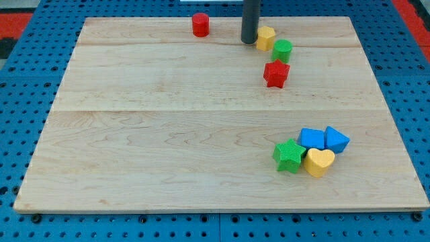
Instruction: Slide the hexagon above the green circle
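The yellow hexagon [267,37] sits near the view's top, touching the upper left side of the green circle [282,50]. My tip [249,42] rests on the board right against the hexagon's left side. The rod rises from it out of the view's top. A red star [276,74] lies just below the green circle.
A red cylinder [200,25] stands at the view's top, left of my tip. At the lower right is a cluster: a green star [289,156], a yellow heart [319,162], a blue block [312,139] and a blue triangle [336,140]. The wooden board [168,121] lies on a blue pegboard.
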Controlling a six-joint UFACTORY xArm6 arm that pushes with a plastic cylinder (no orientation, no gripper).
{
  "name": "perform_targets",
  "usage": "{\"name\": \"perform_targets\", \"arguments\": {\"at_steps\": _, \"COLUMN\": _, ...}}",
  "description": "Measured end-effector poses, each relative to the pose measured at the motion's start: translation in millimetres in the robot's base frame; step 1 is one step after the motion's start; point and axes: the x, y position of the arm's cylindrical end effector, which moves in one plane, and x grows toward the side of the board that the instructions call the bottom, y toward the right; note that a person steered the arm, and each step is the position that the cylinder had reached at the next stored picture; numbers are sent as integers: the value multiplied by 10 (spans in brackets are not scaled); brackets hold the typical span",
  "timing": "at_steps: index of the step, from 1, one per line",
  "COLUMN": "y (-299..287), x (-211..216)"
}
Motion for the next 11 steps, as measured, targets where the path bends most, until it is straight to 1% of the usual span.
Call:
{"name": "perform_targets", "arguments": {"at_steps": 1, "y": 121, "x": -41}}
{"name": "perform_targets", "arguments": {"at_steps": 2, "y": 588, "x": -144}}
{"name": "perform_targets", "arguments": {"at_steps": 3, "y": -112, "x": -152}}
{"name": "perform_targets", "arguments": {"at_steps": 4, "y": 715, "x": -484}}
{"name": "perform_targets", "arguments": {"at_steps": 5, "y": 1558, "x": -459}}
{"name": "perform_targets", "arguments": {"at_steps": 6, "y": 1185, "x": -8}}
{"name": "perform_targets", "arguments": {"at_steps": 7, "y": 1165, "x": 34}}
{"name": "perform_targets", "arguments": {"at_steps": 10, "y": 1038, "x": -193}}
{"name": "perform_targets", "arguments": {"at_steps": 11, "y": 918, "x": -659}}
